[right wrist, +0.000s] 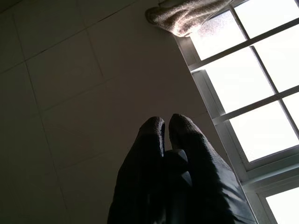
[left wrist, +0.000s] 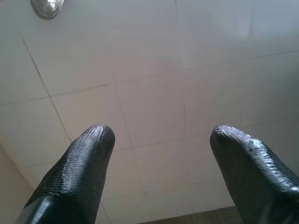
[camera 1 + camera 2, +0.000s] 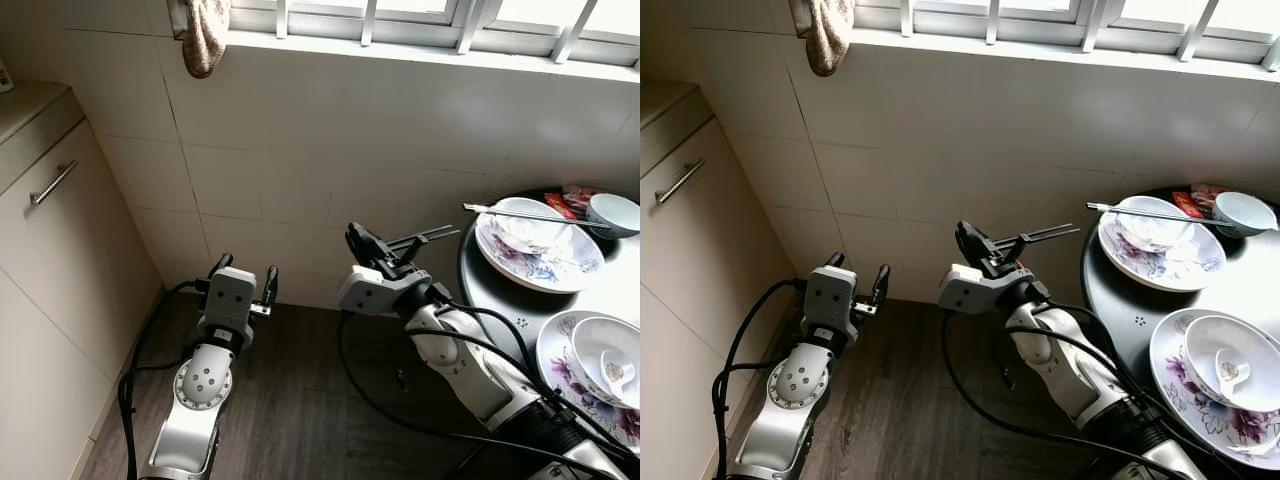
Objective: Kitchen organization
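Meanwhile, the left gripper (image 3: 245, 272) hovers low before the tiled wall (image 3: 330, 140) with its fingers spread apart, holding nothing. The right gripper (image 3: 440, 234) is raised beside the round black table (image 3: 478, 290), fingers pressed together around a pair of chopsticks, while the floral plates (image 3: 540, 262), bowls (image 3: 612, 213) and spoon (image 3: 530, 215) sit on that table under the window (image 3: 420, 20).

White plates (image 3: 545, 262) carry purple floral patterns on a black surface (image 3: 480, 290). The wall tiles (image 3: 300, 150) are white, the floor (image 3: 300, 400) dark wood-grain, the hanging cloth (image 3: 205, 35) beige.
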